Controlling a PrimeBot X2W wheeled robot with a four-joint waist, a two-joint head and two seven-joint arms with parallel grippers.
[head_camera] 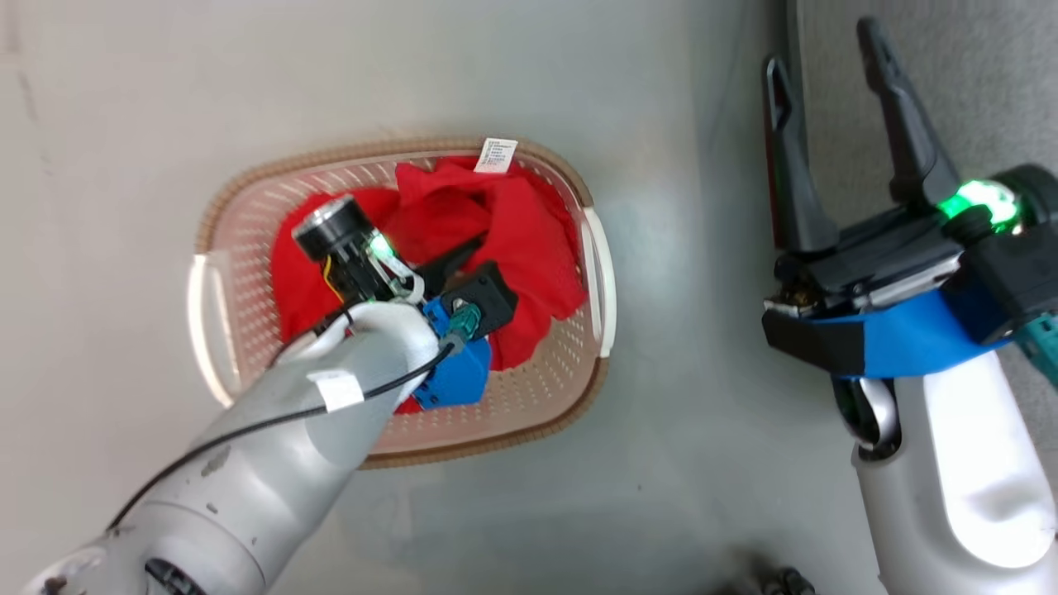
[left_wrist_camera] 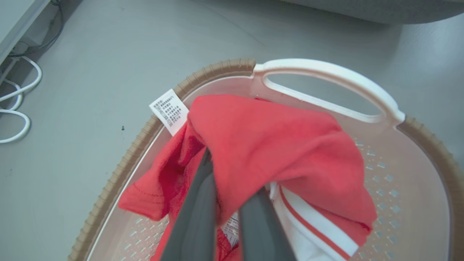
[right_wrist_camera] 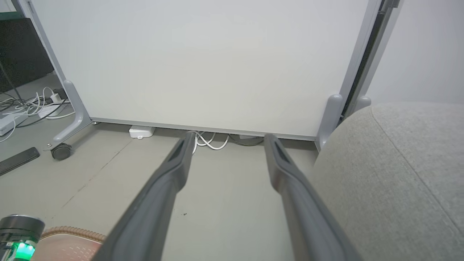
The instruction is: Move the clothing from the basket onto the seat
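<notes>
Left gripper (left_wrist_camera: 232, 181), fingers clamped on a raised fold of red clothing (left_wrist_camera: 275, 145) heaped in the laundry basket (head_camera: 397, 450) on the floor (head_camera: 496, 66). The fabric looks soft, light and limp, and that bunched ridge seems the best hold. Right gripper (head_camera: 826, 49) hangs with fingers apart beside the grey seat (right_wrist_camera: 398, 174).

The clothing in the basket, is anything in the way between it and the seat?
Mostly no. The left gripper is shut on the clothing inside the basket, and only floor lies between the basket and the seat. The open right gripper hovers by the seat's near edge, so it may crowd the path.
</notes>
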